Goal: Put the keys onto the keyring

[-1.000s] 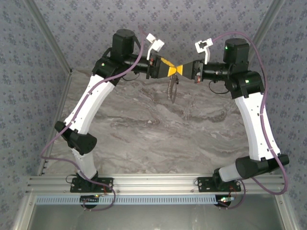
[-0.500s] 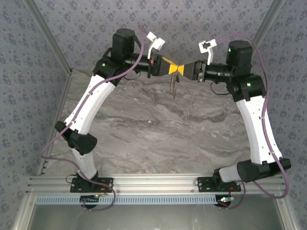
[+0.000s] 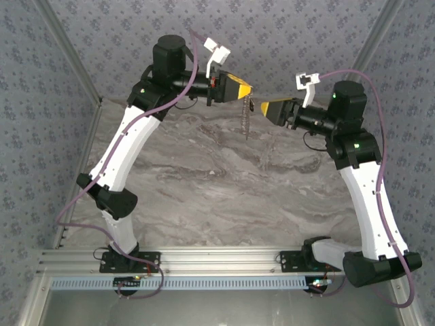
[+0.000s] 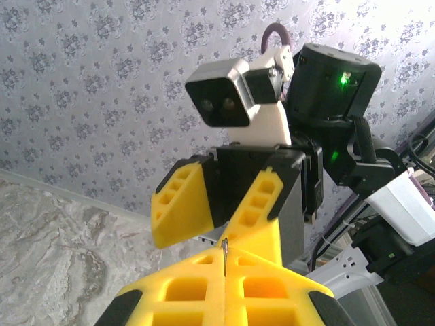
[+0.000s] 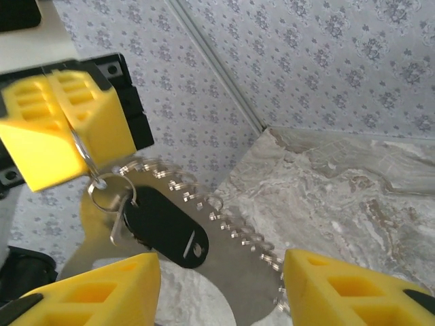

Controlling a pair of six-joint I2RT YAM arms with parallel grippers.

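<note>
High over the far end of the grey stone table (image 3: 204,183), the two arms lean in toward each other. The left tool (image 3: 245,89) has its yellow fingers (image 5: 41,142) pressed tight together, and they pinch a thin wire piece (image 5: 83,155). From the left wrist view, a bit of that thin metal pokes out of the seam between the shut fingers. A small round ring (image 5: 107,195) hangs on the wire piece, just under the fingers. The key (image 5: 163,227) hangs from that small ring. It is dark and has a small pale spot at its low end. The keyring (image 5: 234,238) is a grey loop with a bumpy edge like a chain. It hangs behind the key and reaches much lower than the key does. From above, the whole bunch dangles straight down under the left tool, up in the air. The right tool (image 3: 265,109) sits near the bunch, on its right side, with a little gap between them. Its two yellow fingers stand wide apart and hold nothing. From the right wrist view, the bunch hangs out in front of those open fingers. I cannot tell if the key is threaded on the grey loop itself or just on the small ring. A wall (image 3: 285,34) with a flower pattern stands behind both arms.
</note>
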